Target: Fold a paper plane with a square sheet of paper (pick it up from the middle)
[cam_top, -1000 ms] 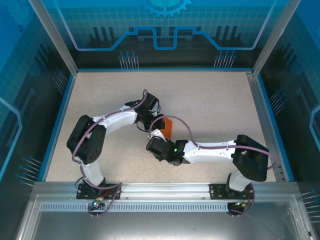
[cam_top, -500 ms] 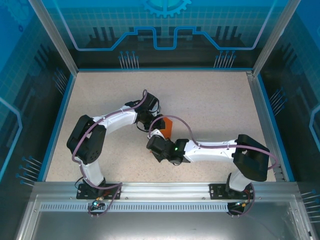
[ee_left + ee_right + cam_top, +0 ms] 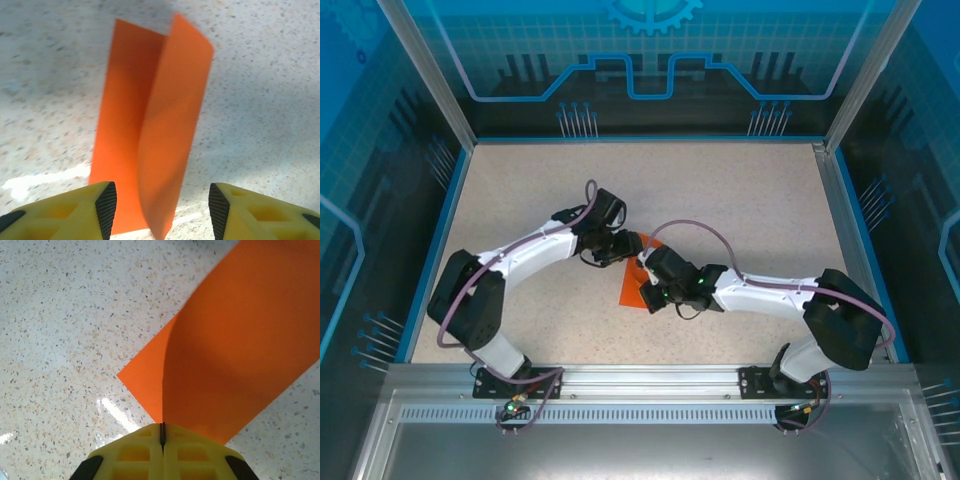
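Speckled desk (image 3: 740, 200), centre: creased orange paper (image 3: 150, 125) lies half-folded, one edge pinched in the fully closed right jaws, its end between the parted, empty left jaws.

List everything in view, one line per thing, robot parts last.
square sheet of paper: one, bright orange, partly folded, mid-table between the grippers.
table: one, speckled beige, under everything.
enclosure panels: several, blue printed, around the table.
metal rail: one, silver, near edge.
left arm, right arm: two, white and black, reaching mid-table.
left gripper: one, yellow fingers, open astride the paper.
right gripper: one, yellow fingers, shut on the paper.
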